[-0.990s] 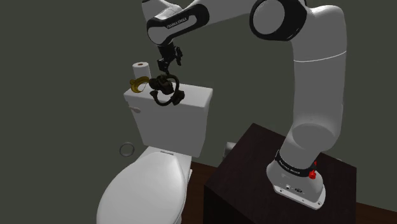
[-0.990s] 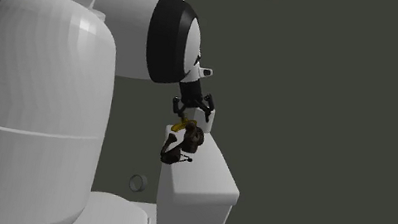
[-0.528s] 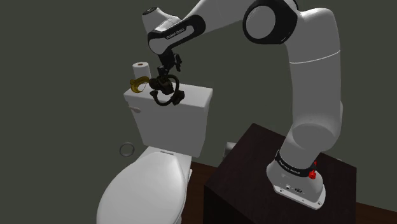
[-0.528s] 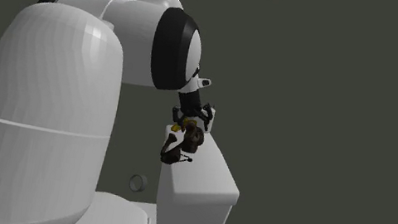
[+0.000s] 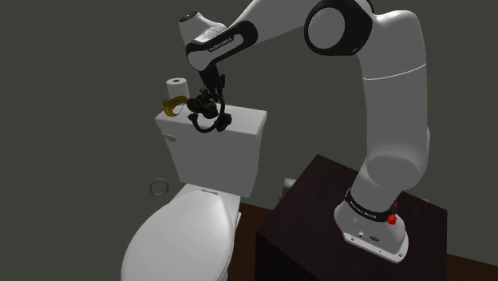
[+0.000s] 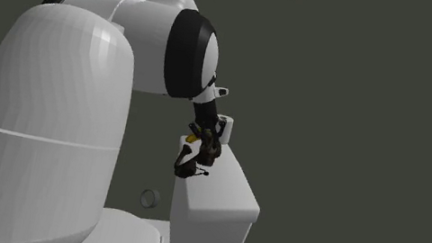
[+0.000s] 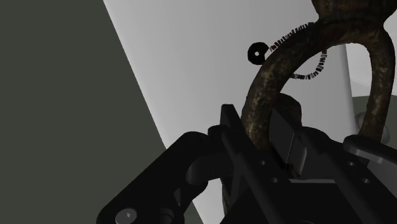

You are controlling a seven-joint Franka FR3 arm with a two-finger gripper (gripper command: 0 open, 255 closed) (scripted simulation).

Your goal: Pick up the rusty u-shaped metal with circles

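2 black fingers of the gripper (image 7: 262, 130) have narrowed onto 1 leg of the rusty U-shaped metal (image 7: 280, 63). In your wrist view its pitted brown curve rises between them, touching both. You'll find the piece (image 5: 209, 124) on the white toilet tank lid (image 5: 247, 120), about midway along the lid's front edge, with the gripper (image 5: 209, 97) coming down on it from above. 1 toilet-paper roll (image 5: 176, 84) stands at the lid's back corner on the shoulder view's left, and 1 gold-coloured object (image 5: 171, 106) lies near the metal, toward that same end
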